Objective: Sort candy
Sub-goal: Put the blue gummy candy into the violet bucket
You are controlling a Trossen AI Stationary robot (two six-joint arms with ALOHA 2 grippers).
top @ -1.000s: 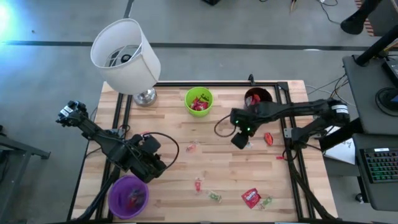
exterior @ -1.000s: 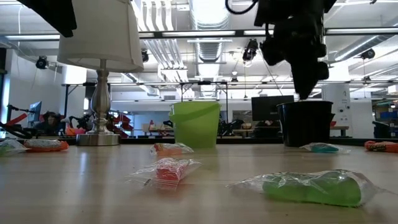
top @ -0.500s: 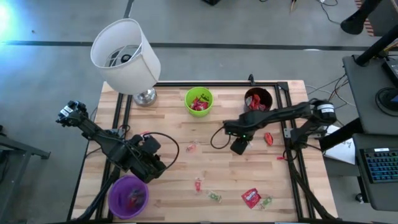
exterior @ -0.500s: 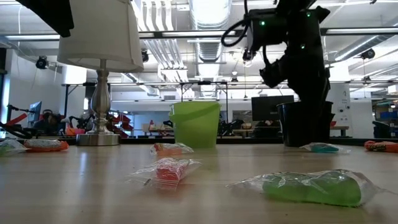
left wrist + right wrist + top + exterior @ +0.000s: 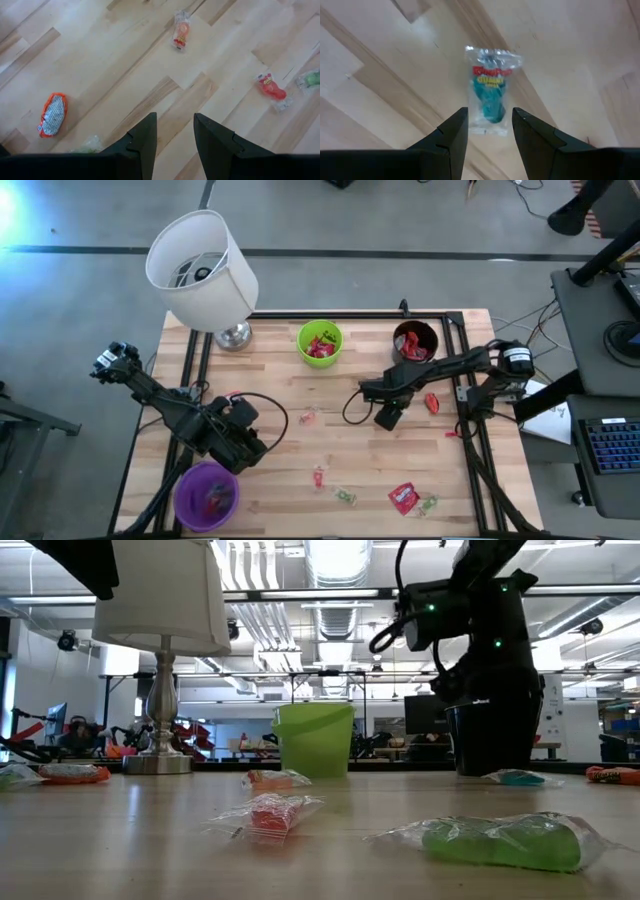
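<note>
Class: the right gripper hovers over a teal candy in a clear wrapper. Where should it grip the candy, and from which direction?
Grip the teal candy across its narrow width, at the teal body rather than the crinkled wrapper ends, coming straight down from above. It lies flat on the table with bare wood on both long sides, and the open right gripper already straddles that width.

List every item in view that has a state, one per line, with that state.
right gripper: open, poised over the teal candy
teal candy: wrapped, flat on the table
left gripper: open, empty, above bare wood
green cup: upright, holds red candy
black cup: upright, holds red candy
purple cup: upright, holds candy
lamp: upright at the table's back corner
</note>
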